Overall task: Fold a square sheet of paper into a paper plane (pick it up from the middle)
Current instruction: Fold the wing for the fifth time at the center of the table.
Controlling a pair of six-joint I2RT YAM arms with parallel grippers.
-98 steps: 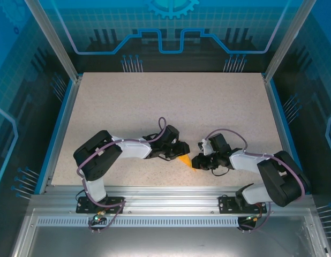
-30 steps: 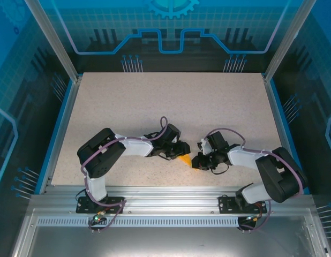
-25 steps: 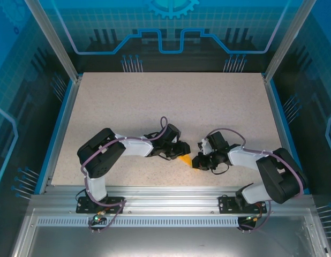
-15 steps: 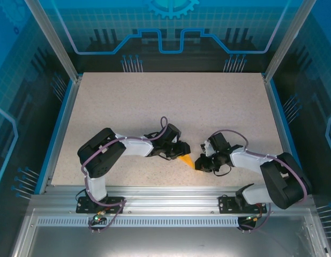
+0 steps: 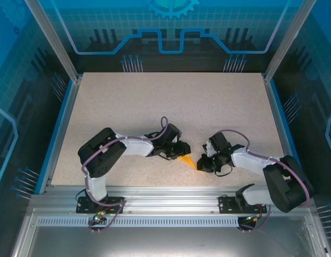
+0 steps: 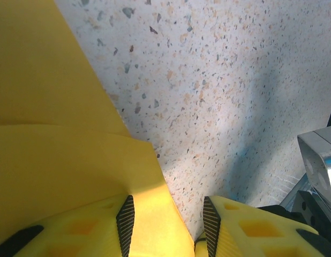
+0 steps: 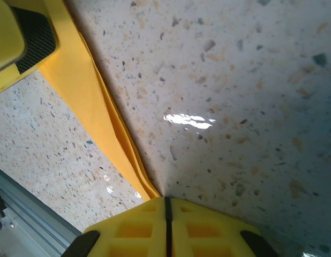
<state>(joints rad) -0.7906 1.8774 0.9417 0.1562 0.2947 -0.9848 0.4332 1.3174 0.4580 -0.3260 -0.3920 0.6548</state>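
right pincer (image 7: 165, 214): both yellow fingers are pressed together, with no gap along the seam. the orange-yellow sheet of paper (image 7: 82, 91) meets the fingertips just left of that seam. its layered folded edge runs away from the tips, ahead and to the left. whether the point is nipped between the fingers or only lies beneath them cannot be told. at the far end of that strip, a yellow finger (image 7: 10, 32) of the other arm, with a black ribbed pad, sits over the paper. the speckled counter (image 7: 235, 107) lies ahead and right of the tips, and a metal rail (image 7: 21, 214) sits at the near left.

left pincer (image 6: 166, 225): the fingers stand apart, ribbed pads facing each other. the paper lies flat on the counter under the left finger and fills about half of the gap. bare counter shows beside the right finger, and the pads are not clamped on the sheet. ahead of the left finger the paper spreads on, with a fold line across it and a slanted edge.

from above, the paper lies between the two pincers. its narrow point touches the right pincer and its wider end is under the left.
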